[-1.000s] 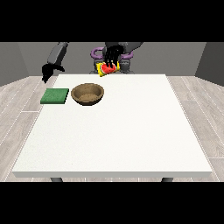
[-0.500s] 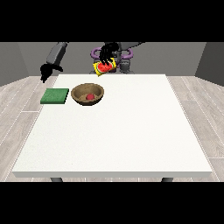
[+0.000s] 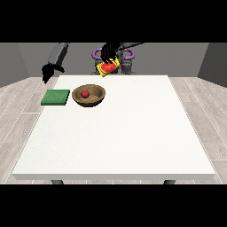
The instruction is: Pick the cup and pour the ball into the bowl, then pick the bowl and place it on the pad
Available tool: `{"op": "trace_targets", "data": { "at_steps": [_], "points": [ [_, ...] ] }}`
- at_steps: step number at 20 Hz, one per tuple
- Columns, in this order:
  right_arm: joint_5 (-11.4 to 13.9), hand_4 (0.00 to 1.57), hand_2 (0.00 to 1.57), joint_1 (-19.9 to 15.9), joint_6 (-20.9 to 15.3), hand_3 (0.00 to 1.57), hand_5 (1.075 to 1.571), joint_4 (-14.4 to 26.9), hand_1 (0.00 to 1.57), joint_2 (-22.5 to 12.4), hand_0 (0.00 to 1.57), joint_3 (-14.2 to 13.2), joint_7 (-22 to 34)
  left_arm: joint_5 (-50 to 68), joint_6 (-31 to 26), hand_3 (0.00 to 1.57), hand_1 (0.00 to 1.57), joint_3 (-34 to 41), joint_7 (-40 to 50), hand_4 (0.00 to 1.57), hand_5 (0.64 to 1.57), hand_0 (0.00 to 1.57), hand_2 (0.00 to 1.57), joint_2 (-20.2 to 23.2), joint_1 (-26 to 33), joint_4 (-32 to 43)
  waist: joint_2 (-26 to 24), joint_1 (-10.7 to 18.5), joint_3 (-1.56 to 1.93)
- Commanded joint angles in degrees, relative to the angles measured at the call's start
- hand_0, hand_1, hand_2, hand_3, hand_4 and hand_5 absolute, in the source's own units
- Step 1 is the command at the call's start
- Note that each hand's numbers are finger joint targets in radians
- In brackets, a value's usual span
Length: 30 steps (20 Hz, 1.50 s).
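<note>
One cup (image 3: 108, 68); one ball (image 3: 84, 93); one bowl (image 3: 89, 95); one pad (image 3: 56, 97); one table (image 3: 133, 133)

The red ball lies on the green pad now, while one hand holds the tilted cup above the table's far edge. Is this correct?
Not quite. The front view shows the red ball lying in the wooden bowl, not on the green pad. The rest is right: the hand holds the tilted cup above the table's far edge.

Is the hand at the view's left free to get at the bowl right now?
Probably yes: that hand hangs empty above the table's far left corner, and nothing stands between it and the bowl, only the flat green pad.
</note>
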Motion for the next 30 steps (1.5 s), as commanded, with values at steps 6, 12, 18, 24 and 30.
{"op": "trace_targets", "data": {
  "at_steps": [6, 12, 18, 24, 30],
  "points": [
    [-3.4, 0.7, 0.35, -0.7, 1.6, 0.28, 1.562, 3.4, 0.0, -1.5, 0.0, -2.9, 4.9, 8.6, 5.5, 1.57, 0.0, 13.0, -2.7, 0.88, 1.55, 0.0, 1.57, 3.0, 2.1, -9.0, 0.8, 8.5, -0.09],
    [-6.6, 0.7, 0.36, -2.0, 3.4, 0.29, 1.566, 1.8, 0.0, -6.5, 0.0, -6.5, 3.6, 26.0, 15.4, 1.4, 1.55, 22.7, -12.8, 1.18, 1.556, 1.55, 1.57, 4.4, 15.6, -10.8, 9.9, 13.9, -0.34],
    [-9.8, 0.69, 0.37, -4.4, 2.4, 0.19, 1.549, 0.3, 0.0, -9.4, 0.0, -10.0, 3.4, 43.1, 24.3, 0.78, 1.29, 27.7, -29.6, 1.43, 1.571, 1.29, 1.11, 0.9, 26.9, -11.8, 20.0, 20.4, -0.66],
    [-12.0, 0.66, 0.41, -4.9, 1.4, 0.27, 1.552, 0.0, 0.0, -8.4, 0.0, -11.7, 4.4, 63.9, 15.0, 0.57, 0.97, 36.4, -44.8, 1.21, 1.545, 0.97, 0.92, 2.0, 25.4, -10.8, 23.9, 22.8, -0.36],
    [-12.0, 0.0, 0.0, -9.3, 0.9, 0.0, 1.569, -3.9, 0.0, -7.3, 0.0, -10.4, 3.8, 71.3, 6.2, 0.0, 0.0, 39.8, -48.9, 0.0, 0.642, 0.0, 0.0, 1.9, 23.7, -1.8, 29.7, 17.9, -0.13]
  ]
}}
